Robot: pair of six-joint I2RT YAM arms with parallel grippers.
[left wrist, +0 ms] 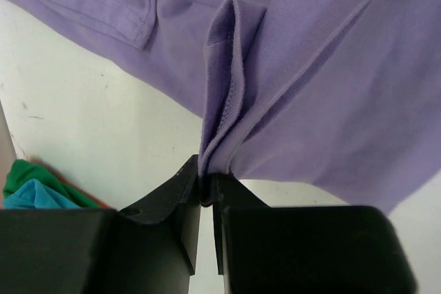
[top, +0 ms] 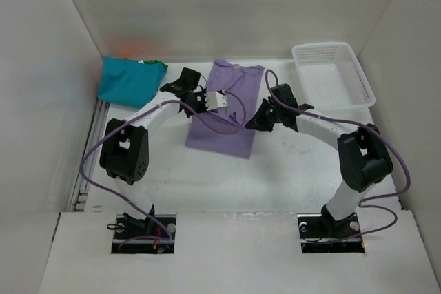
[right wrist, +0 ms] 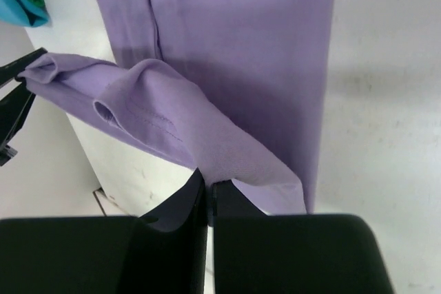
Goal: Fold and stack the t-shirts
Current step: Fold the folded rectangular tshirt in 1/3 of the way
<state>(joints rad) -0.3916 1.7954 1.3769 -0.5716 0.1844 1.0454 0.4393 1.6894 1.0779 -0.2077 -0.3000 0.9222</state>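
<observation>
Both grippers are gripping the purple shirt (top: 222,135), which is lying in the middle of the table (top: 289,163), running lengthwise from near to far. Nearest, the right gripper (right wrist: 207,182) is pinching the shirt at its right side, its jaws standing almost together with only a thin layer of cloth between them. From that grip a raised ridge of purple cloth is running across to the left gripper's fingers (right wrist: 12,111), which are showing at the left edge of the right wrist view, and the ridge is casting a shadow on the flat part of the shirt beneath. The left gripper (left wrist: 207,191) is clamping narrowly on a bunched fold at the shirt's left side, with the cloth rising out of the jaws in a tight pleat. Beyond both grips the rest of the shirt is lying flat toward the back wall. Farther off, in the far left corner, the teal shirt (top: 127,82) is lying folded, with the green shirt (top: 157,67) touching its right edge and a sliver of orange cloth (top: 127,55) showing just behind. At the far right the basket (top: 324,47) is standing well apart from the shirts.
</observation>
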